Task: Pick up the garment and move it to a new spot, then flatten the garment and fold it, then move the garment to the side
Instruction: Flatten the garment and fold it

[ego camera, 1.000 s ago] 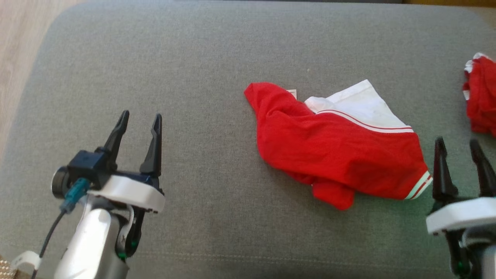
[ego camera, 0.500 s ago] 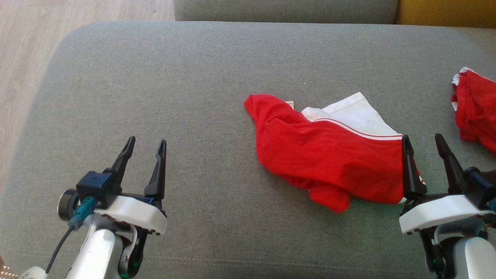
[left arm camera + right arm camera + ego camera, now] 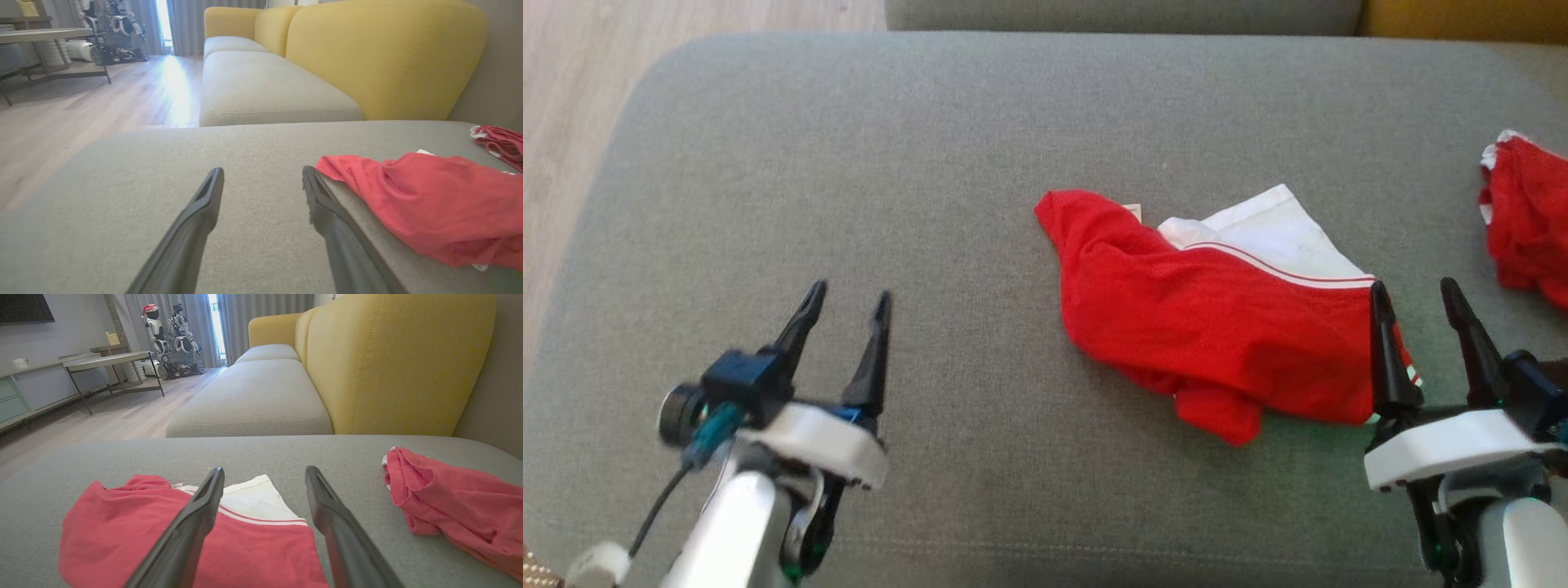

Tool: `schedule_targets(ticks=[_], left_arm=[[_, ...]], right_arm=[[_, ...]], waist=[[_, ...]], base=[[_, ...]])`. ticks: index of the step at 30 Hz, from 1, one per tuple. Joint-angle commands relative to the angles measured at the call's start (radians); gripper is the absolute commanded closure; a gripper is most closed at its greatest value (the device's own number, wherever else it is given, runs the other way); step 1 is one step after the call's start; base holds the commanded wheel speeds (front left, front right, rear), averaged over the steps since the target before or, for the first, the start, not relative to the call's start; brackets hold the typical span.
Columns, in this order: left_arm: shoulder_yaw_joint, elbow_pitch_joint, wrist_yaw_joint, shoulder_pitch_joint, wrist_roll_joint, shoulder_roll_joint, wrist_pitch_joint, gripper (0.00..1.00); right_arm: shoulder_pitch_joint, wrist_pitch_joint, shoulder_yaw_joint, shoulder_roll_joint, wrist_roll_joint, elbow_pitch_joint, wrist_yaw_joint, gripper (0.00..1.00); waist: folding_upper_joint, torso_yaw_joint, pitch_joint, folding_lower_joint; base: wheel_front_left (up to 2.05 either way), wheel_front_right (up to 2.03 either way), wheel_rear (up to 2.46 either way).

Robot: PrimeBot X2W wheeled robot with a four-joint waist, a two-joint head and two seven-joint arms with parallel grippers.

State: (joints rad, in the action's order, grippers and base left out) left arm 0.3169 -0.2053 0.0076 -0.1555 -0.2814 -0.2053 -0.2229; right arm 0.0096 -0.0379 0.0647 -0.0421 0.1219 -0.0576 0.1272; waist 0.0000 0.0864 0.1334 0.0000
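- Head view: crumpled red garment (image 3: 1217,327) w/ white striped panel lies on the wide grey fabric sofa cushion (image 3: 931,163), right of cushion's middle. It's bunched and creased, not flat yet. Left gripper (image 3: 849,294) sits over cushion's near-left, fingers apart, empty. Right gripper (image 3: 1411,284) is at cushion's near-right by the striped hem, fingers apart, prob. lined up for the pick-up.
- L wrist view: fingers spread, nothing between; bare cushion ahead.
- R wrist view: fingers apart, aimed over white-panel end; contact unclear. Second red cloth heap (image 3: 449,498) sits toward cushion's right edge.

Soft daylight from a far window (image 3: 163,20), glare on the floor (image 3: 173,81), left gripper (image 3: 851,290) perhaps blurred.
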Motion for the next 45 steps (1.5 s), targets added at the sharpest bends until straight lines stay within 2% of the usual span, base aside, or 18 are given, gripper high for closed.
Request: schedule_targets(ticks=[1,6,10,11,19,24,26,27,28,29,32,37,41,45], left_arm=[[-0.024,0.04,-0.008,-0.086,0.009,-0.016,0.005,0.0],[0.034,0.037,-0.068,-0.251,0.007,0.021,0.05,0.0],[0.074,-0.048,-0.107,-0.395,-0.032,0.065,0.107,0.0],[0.095,-0.111,-0.12,-0.464,-0.052,0.081,0.126,0.0],[0.241,-0.431,-0.137,-0.676,-0.146,0.115,0.208,0.0],[0.358,-0.583,-0.138,-0.749,-0.241,0.09,0.285,0.0],[0.378,-0.61,-0.138,-0.76,-0.256,0.084,0.307,0.0],[0.411,-0.655,-0.138,-0.776,-0.282,0.076,0.346,0.07],[0.429,-0.668,-0.138,-0.782,-0.295,0.075,0.361,0.58],[0.444,-0.676,-0.138,-0.788,-0.309,0.074,0.368,1.0],[0.467,-0.69,-0.138,-0.801,-0.325,0.067,0.365,1.0],[0.443,-0.695,-0.134,-0.825,-0.34,0.065,0.191,1.0],[0.392,-0.664,-0.103,-0.81,-0.359,0.07,0.034,1.0],[0.33,-0.568,-0.062,-0.748,-0.374,0.054,-0.03,1.0]], right_arm=[[-0.05,0.008,-0.028,-0.008,0.001,-0.042,0.003,0.0],[-0.086,0.009,-0.038,-0.008,0.003,-0.069,0.003,0.0],[-0.122,0.015,-0.061,-0.008,0.006,-0.075,0.003,0.0],[-0.139,0.022,-0.069,-0.008,0.009,-0.069,0.003,0.0],[-0.189,0.048,-0.114,-0.008,0.023,-0.036,0.003,0.0],[-0.199,0.06,-0.125,-0.008,0.03,-0.021,0.003,0.0],[-0.198,0.063,-0.123,-0.008,0.032,-0.019,0.003,0.0],[-0.196,0.067,-0.12,-0.008,0.034,-0.016,0.003,0.0],[-0.194,0.068,-0.117,-0.008,0.034,-0.015,0.003,0.0],[-0.193,0.068,-0.114,-0.008,0.034,-0.015,0.003,0.0],[-0.192,0.069,-0.109,-0.008,0.035,-0.016,0.003,0.0],[-0.195,0.067,-0.105,-0.008,0.04,-0.017,0.003,0.0],[-0.183,0.06,-0.094,-0.008,0.043,-0.019,0.003,0.0],[-0.169,0.05,-0.079,-0.008,0.046,-0.027,0.003,0.0]], waist=[[0.0,-0.003,0.016,0.0],[0.0,-0.028,0.085,0.0],[0.0,-0.07,0.145,0.0],[0.0,-0.09,0.167,0.0],[0.0,-0.171,0.223,0.0],[0.0,-0.198,0.237,0.0],[0.0,-0.2,0.238,0.0],[0.0,-0.201,0.237,0.0],[0.0,-0.201,0.237,0.0],[0.0,-0.199,0.238,0.0],[0.0,-0.194,0.238,0.0],[0.0,-0.174,0.233,0.0],[0.0,-0.15,0.219,0.0],[0.0,-0.123,0.204,0.0]], base=[[0.0,0.0,0.0],[0.0,0.0,0.0],[0.0,0.0,0.0],[0.0,0.0,0.0],[0.0,0.0,0.0],[0.0,0.0,0.0],[0.0,0.0,0.0],[0.0,0.0,0.0],[0.0,0.0,0.0],[0.0,0.0,0.0],[0.0,0.0,0.0],[0.0,0.0,0.0],[0.0,0.0,0.0],[0.0,0.0,0.0]])
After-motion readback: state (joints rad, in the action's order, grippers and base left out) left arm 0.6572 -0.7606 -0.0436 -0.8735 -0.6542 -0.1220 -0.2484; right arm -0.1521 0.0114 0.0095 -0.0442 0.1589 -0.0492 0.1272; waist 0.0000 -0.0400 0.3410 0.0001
